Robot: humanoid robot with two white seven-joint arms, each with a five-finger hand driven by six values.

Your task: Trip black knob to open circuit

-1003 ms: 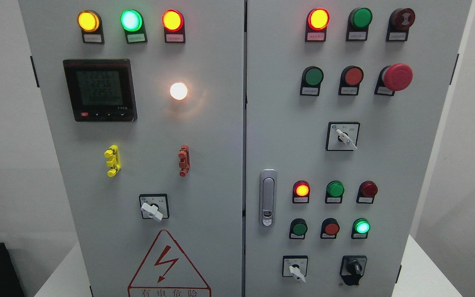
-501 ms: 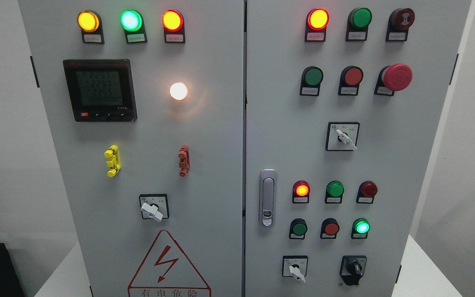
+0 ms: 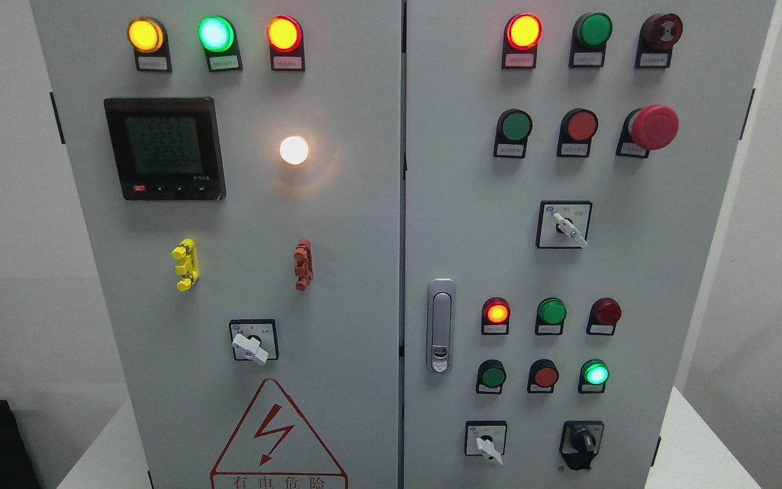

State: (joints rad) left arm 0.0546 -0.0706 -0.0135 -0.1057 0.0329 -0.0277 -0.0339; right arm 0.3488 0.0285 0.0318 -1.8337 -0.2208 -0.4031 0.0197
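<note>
Warning triangle (image 3: 277, 435), below the white-handled selector (image 3: 250, 348): base cropped by bottom edge. Label plates under indicator lamps: print too small to be read.

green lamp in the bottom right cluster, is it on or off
On. The green lamp glows bright with a pale centre, unlike the dull green button in the same row.

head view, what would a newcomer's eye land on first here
Probably the glowing white lamp in the middle of the left door, beside the dark digital meter. Next, the big red mushroom button at the upper right and the red lightning warning triangle at the bottom. The black knob sits low on the right door.
</note>
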